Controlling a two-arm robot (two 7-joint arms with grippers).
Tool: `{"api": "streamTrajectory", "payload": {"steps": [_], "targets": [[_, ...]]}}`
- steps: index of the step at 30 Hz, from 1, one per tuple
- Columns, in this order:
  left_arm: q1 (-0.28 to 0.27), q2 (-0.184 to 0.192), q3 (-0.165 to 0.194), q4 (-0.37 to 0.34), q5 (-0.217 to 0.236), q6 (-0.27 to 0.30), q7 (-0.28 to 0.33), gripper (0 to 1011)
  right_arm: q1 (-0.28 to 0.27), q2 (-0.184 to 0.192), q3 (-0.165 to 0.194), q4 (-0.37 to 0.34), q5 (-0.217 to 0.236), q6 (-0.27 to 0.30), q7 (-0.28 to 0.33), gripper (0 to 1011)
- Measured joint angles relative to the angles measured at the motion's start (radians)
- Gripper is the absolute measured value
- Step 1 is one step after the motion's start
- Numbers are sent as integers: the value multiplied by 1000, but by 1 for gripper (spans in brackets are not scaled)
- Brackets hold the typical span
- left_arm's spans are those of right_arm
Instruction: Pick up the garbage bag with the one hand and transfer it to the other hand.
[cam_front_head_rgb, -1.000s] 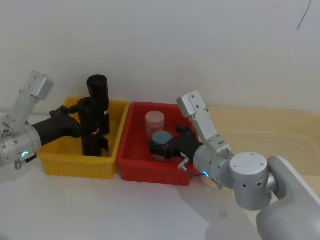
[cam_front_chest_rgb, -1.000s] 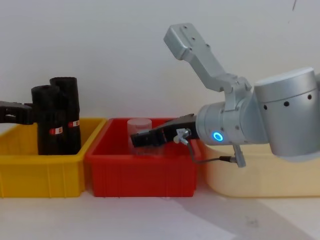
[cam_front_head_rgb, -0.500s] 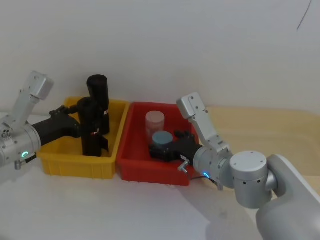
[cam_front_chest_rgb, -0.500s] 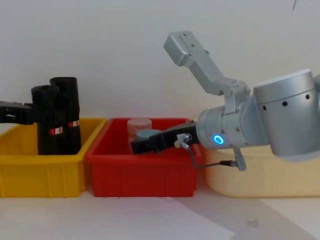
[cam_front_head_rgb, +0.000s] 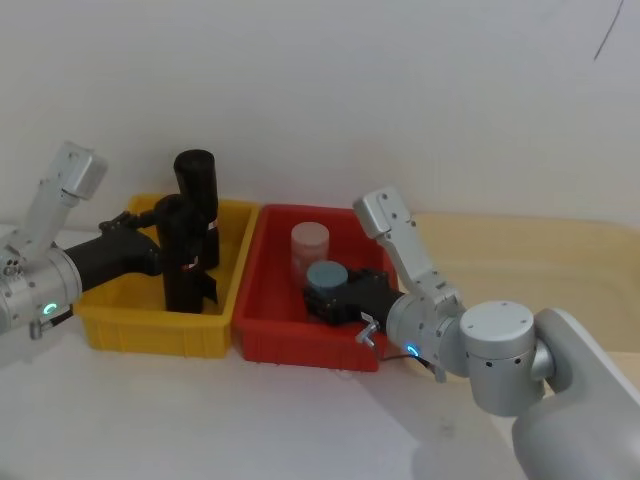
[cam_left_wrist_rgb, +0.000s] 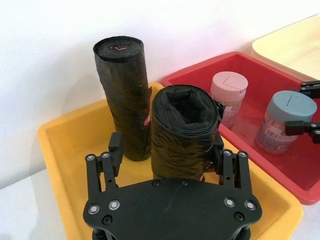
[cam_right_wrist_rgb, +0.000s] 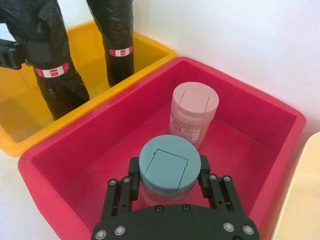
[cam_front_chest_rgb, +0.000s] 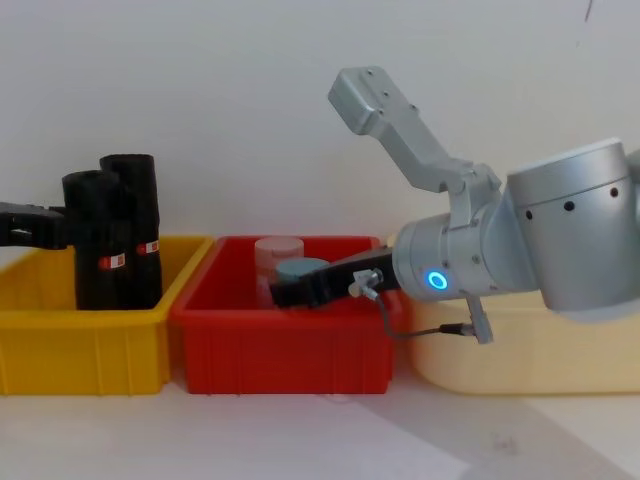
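Two black garbage bag rolls with red-and-white bands stand in the yellow bin (cam_front_head_rgb: 150, 335). The nearer garbage bag (cam_front_head_rgb: 183, 255) (cam_left_wrist_rgb: 182, 130) (cam_front_chest_rgb: 95, 240) stands upright between the fingers of my green-lit left gripper (cam_front_head_rgb: 168, 250) (cam_left_wrist_rgb: 167, 146), which is open, with a gap on one side. The taller roll (cam_front_head_rgb: 197, 190) stands just behind it. My blue-lit right gripper (cam_front_head_rgb: 325, 300) (cam_right_wrist_rgb: 168, 167) reaches into the red bin (cam_front_head_rgb: 300, 345). Its fingers press both sides of a clear jar with a grey-blue lid (cam_right_wrist_rgb: 169, 162) (cam_front_chest_rgb: 300, 268).
A second clear jar with a pink lid (cam_front_head_rgb: 310, 245) (cam_right_wrist_rgb: 194, 107) stands farther back in the red bin. A shallow beige tray (cam_front_head_rgb: 520, 260) lies to the right of the bins. The wall rises close behind both bins, and white table lies in front.
My right gripper has drawn back a little and dropped lower in the red bin, so the grey-blue lid now shows above it in the chest view. The left gripper and both rolls have stayed put.
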Motion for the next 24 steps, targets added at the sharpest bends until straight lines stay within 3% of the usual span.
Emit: {"api": "streamTrajectory", "payload": {"steps": [8,17,24], "targets": [[0,0,0,0,0,0,0,867,1,-1,1,2,2,2,2,665],[0,0,0,0,0,0,0,586,2,-1,1,3,3,4,5,665],[0,0,0,0,0,0,0,521,2,-1,1,4,3,5,5,665]]}}
